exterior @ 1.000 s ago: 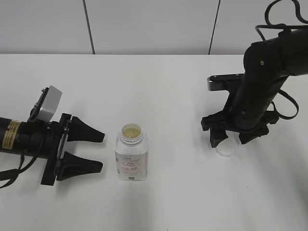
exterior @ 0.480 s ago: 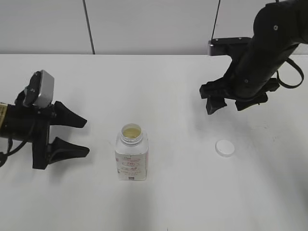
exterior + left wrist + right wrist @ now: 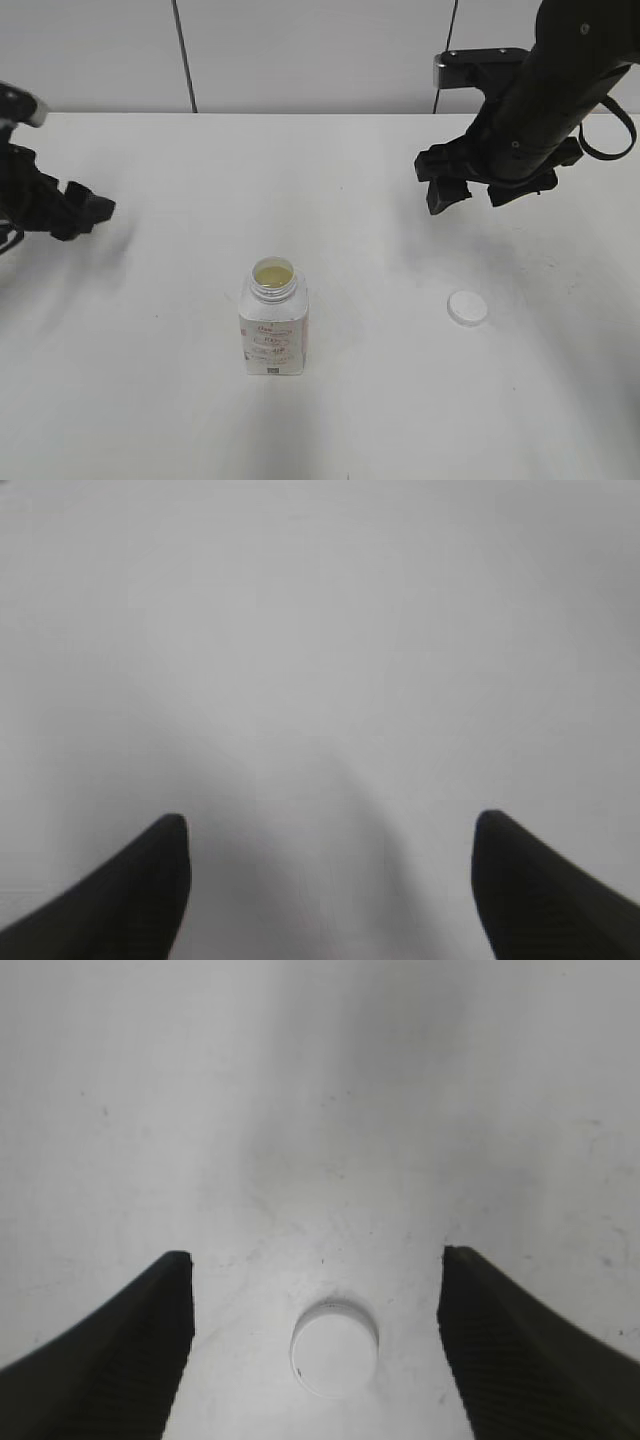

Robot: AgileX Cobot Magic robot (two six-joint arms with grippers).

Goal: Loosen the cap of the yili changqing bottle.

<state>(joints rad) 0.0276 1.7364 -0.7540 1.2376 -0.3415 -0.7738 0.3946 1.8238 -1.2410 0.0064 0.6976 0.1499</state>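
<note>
The yili changqing bottle [image 3: 272, 325] stands upright in the middle of the white table, its neck open and uncapped, pale liquid showing inside. The white cap [image 3: 467, 307] lies flat on the table to the bottle's right; it also shows in the right wrist view [image 3: 335, 1349]. My right gripper [image 3: 482, 193] is open and empty, raised above and behind the cap; its jaws [image 3: 315, 1335] frame the cap from above. My left gripper [image 3: 75, 215] is at the far left edge, well away from the bottle; its jaws [image 3: 330, 870] are open over bare table.
The white table [image 3: 330, 190] runs back to a pale panelled wall [image 3: 300, 50]. Nothing else stands on it.
My right gripper let go of the cap on the table and rose up and back. My left gripper drew away from the bottle to the far left.
</note>
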